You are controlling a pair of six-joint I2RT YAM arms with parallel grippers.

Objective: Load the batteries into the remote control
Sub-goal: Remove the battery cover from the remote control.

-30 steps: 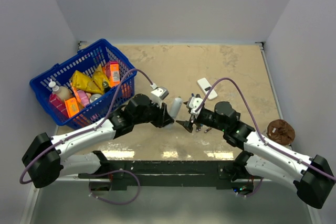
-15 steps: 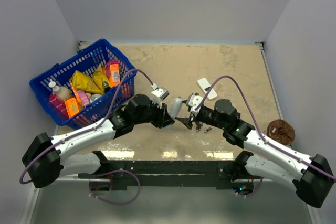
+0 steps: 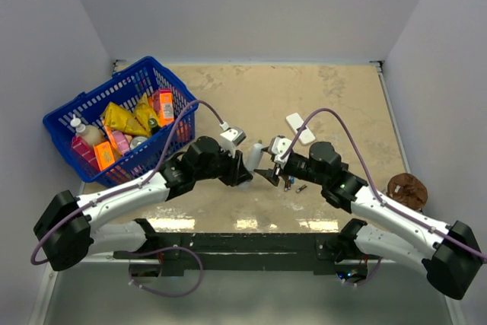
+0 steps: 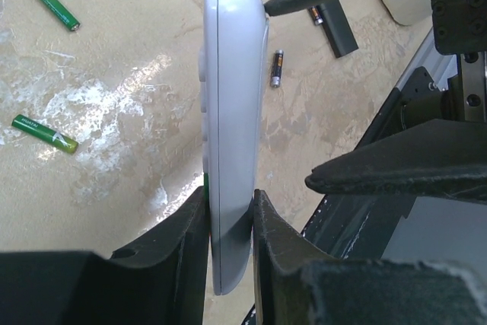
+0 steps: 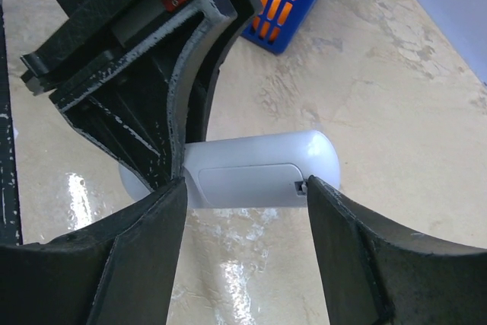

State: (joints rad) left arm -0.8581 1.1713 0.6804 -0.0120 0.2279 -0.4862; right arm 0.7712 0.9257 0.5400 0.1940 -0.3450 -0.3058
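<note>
White remote control (image 4: 228, 97) sits clamped in left gripper (image 4: 229, 197), right gripper (image 5: 245, 183) spread around it.

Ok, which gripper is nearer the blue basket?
Left. The left gripper, holding the remote control, sits just right of the basket; the right gripper is farther right, beyond the remote control.

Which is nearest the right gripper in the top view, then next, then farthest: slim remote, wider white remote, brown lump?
1. slim remote, right beside the right gripper, on its left.
2. wider white remote, farther back and to the right.
3. brown lump, far right, toward the near edge.
</note>
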